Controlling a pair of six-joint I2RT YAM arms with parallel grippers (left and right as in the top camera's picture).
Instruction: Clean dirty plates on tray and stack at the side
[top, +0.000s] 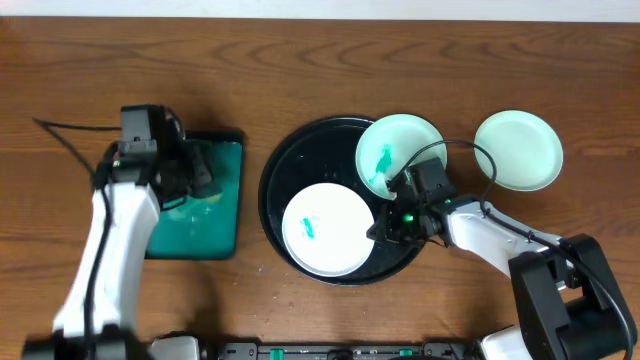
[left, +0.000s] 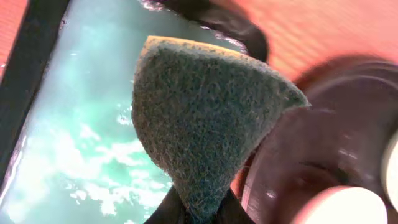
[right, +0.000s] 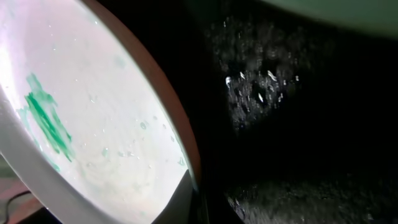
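Observation:
The round black tray (top: 318, 158) sits mid-table. A white plate (top: 322, 228) with a green smear lies in its front part. A mint-green plate (top: 398, 150) with a green smear rests at its far right rim. A second mint-green plate (top: 518, 150), without smears, lies on the table to the right. My right gripper (top: 385, 224) is at the white plate's right rim; in the right wrist view it (right: 200, 202) is shut on the edge of the white plate (right: 93, 112). My left gripper (top: 196, 172) holds a dark green sponge (left: 205, 112) over the green rectangular tray.
The green rectangular tray (top: 224, 215) with wet foam lies left of the black tray; it also shows in the left wrist view (left: 68, 124). A black cable (top: 60, 130) runs over the table at the far left. The black tray's wet floor (right: 280, 93) shows in the right half of the right wrist view.

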